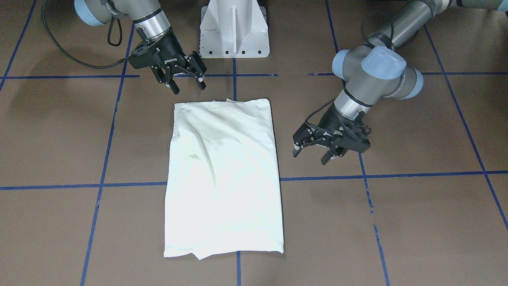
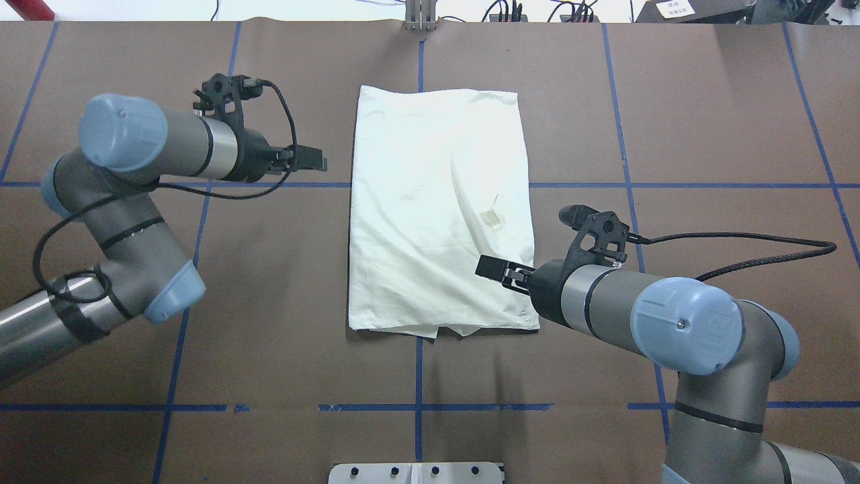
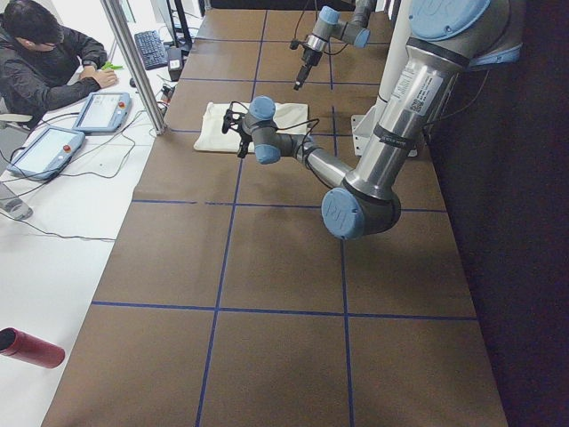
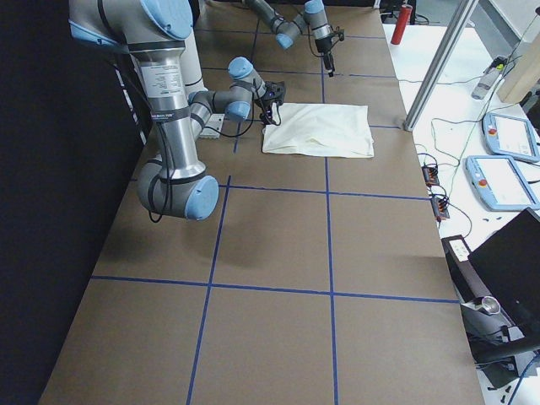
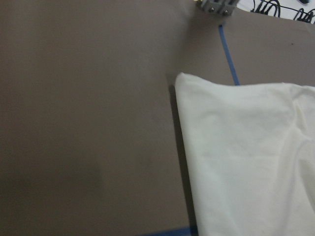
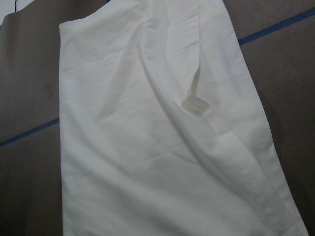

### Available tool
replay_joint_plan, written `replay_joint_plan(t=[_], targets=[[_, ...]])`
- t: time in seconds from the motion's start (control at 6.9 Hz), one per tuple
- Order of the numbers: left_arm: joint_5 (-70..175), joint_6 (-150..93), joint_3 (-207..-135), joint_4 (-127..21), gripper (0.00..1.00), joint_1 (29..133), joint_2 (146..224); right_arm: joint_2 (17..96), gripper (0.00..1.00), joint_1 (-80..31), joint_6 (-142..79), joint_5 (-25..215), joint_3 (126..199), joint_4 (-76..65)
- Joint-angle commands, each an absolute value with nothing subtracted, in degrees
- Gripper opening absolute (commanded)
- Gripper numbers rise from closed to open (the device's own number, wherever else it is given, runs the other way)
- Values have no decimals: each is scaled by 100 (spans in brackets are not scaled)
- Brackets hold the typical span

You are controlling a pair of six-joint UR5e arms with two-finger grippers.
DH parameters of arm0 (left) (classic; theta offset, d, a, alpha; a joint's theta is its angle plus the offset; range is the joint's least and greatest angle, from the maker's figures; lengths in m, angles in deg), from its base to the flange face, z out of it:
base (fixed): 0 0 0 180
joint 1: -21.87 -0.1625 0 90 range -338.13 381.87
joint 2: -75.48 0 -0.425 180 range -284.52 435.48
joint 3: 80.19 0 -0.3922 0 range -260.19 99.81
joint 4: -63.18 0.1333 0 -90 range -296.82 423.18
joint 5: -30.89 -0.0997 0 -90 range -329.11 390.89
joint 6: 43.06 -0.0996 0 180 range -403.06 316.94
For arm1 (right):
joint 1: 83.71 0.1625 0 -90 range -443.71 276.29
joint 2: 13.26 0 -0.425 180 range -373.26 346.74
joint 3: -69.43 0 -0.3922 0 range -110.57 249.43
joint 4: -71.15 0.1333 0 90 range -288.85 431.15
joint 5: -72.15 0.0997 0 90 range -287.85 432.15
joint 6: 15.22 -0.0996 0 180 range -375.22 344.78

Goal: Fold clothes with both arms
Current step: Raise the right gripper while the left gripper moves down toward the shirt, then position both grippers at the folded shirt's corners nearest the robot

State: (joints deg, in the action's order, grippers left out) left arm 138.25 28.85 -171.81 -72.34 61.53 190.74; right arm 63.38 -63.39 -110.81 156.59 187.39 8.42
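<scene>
The clothes are one cream shirt (image 1: 226, 174), folded into a long rectangle with its plain side up, lying flat in the middle of the brown table (image 2: 437, 208). A small tag (image 6: 197, 105) shows on a crease. My left gripper (image 1: 311, 154) is open and hangs beside the shirt's long edge, apart from it (image 2: 314, 158). My right gripper (image 1: 188, 84) is open too, raised over the shirt's corner nearest the robot base (image 2: 492, 267). Neither holds anything. The left wrist view shows a far corner of the shirt (image 5: 246, 157).
The white pedestal base (image 1: 234, 28) stands just behind the shirt's near end. Blue tape lines (image 1: 131, 184) grid the brown table. Past the far edge, a person (image 3: 44, 53) sits at a white bench with teach pendants (image 3: 102, 111), a metal post (image 3: 133, 67) and a red cylinder (image 3: 31, 347).
</scene>
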Motion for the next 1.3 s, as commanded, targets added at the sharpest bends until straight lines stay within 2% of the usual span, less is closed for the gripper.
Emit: replay_joint_plan(t=[0.0, 0.14, 0.29, 1.16], targets=[[13217, 4275, -17871, -7165, 100, 5205, 18720, 6505, 96, -6332, -11558, 15530, 18843, 945], [12866, 4960, -17863, -6895, 71, 4697, 18728, 6522, 96, -6332, -11559, 15512, 18826, 945], [12715, 5262, -17881, -6753, 56, 4509, 18745, 6540, 96, -6341, -11567, 15468, 18826, 945], [12695, 5371, -17828, -6488, 54, 4226, 18745, 6575, 97, -6349, -11717, 15345, 18808, 945]])
